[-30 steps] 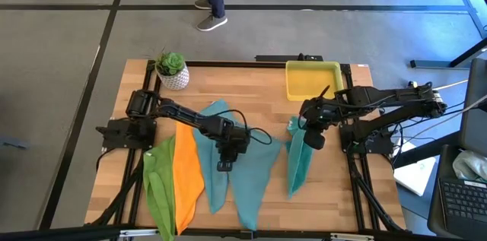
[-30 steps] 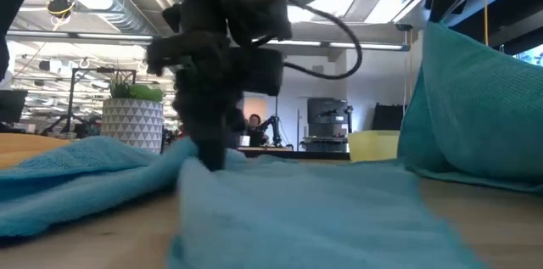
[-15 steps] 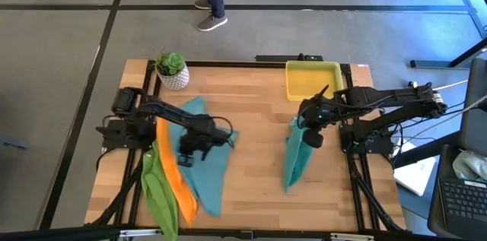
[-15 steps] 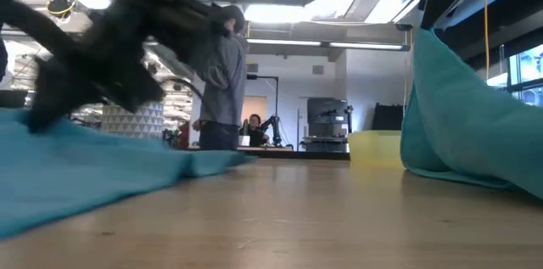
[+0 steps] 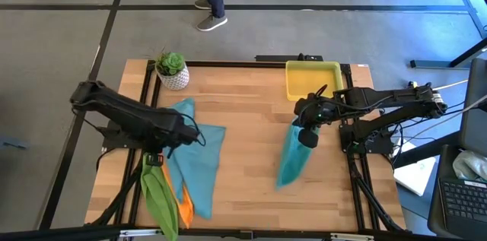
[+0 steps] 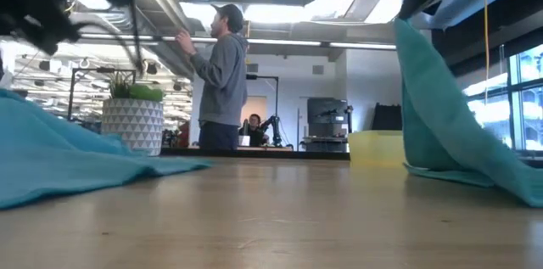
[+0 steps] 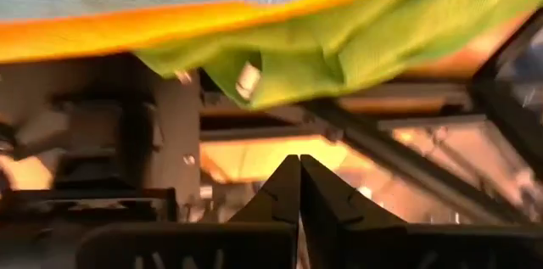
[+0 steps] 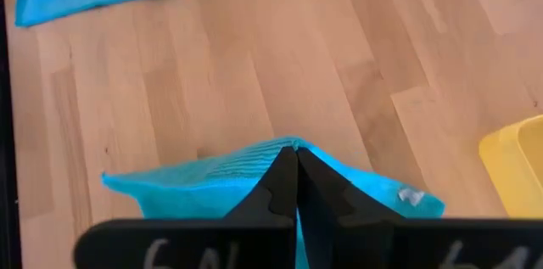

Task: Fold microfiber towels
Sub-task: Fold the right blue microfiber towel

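My right gripper [image 5: 307,122] sits above the right half of the bench [image 5: 251,157], just in front of the yellow tray [image 5: 313,79] at the far right corner. Its fingers are pressed together on the top edge of one teal towel [image 5: 291,156] — the cloth hangs straight down from the gripper and its lower end trails on the wood toward the near edge. In the right wrist view the same towel [image 8: 254,184] bunches right at the closed fingertips, with bare planks beyond it.

My left gripper [image 5: 181,129] is over the left side of the bench, fingers shut. Beside it lie the other teal towels [image 5: 194,153], spread in a loose heap from near the potted plant [image 5: 172,69] at the far left corner down toward the near edge. I cannot tell whether the gripper has any of that cloth pinched; the left wrist view shows its fingertips [image 7: 299,186] closed with nothing between them.

The lime green towel [image 5: 157,195] and the orange towel [image 5: 183,203] lie at the near left corner, partly under the teal heap, the green one reaching the near edge.

A person [image 6: 219,78] stands beyond the far edge.
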{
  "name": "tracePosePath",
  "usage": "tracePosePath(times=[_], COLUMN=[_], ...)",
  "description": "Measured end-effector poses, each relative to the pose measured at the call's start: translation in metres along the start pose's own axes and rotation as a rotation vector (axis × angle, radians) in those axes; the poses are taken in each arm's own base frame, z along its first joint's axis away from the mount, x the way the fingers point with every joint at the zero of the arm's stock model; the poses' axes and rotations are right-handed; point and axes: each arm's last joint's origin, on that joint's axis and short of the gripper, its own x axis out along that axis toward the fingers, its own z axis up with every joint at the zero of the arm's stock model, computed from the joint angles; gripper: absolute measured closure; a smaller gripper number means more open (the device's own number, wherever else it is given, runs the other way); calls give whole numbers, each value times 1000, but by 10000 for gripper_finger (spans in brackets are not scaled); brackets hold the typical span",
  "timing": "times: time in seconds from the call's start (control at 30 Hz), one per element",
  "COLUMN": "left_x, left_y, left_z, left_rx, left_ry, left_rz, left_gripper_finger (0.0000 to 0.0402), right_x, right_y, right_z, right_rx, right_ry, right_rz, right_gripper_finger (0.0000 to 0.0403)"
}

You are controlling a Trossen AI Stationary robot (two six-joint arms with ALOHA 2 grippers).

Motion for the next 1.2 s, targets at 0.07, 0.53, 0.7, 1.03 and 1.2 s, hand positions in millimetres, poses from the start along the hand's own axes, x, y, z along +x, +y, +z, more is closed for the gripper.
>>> tracePosePath(times=[0.07,0.53,0.7,1.03,1.2], left_x=[-14,-120,-140,-143,-140], left_y=[-2,-37,-27,-22,-27], left_z=[-5,26,32,33,32], left_rx=[-17,166,80,79,109], left_ry=[-95,-1187,-1348,-1354,-1346], left_rz=[16,181,202,206,194], left_gripper_finger=[401,401,401,401,401], right_x=[0,2,15,90,89], right_y=[0,2,0,4,7], right_z=[1,23,33,61,84], right_rx=[1,68,65,-23,2], right_ry=[-5,-170,-188,-152,-208], right_rz=[2,126,136,309,322], right_gripper_finger=[400,400,400,400,400])
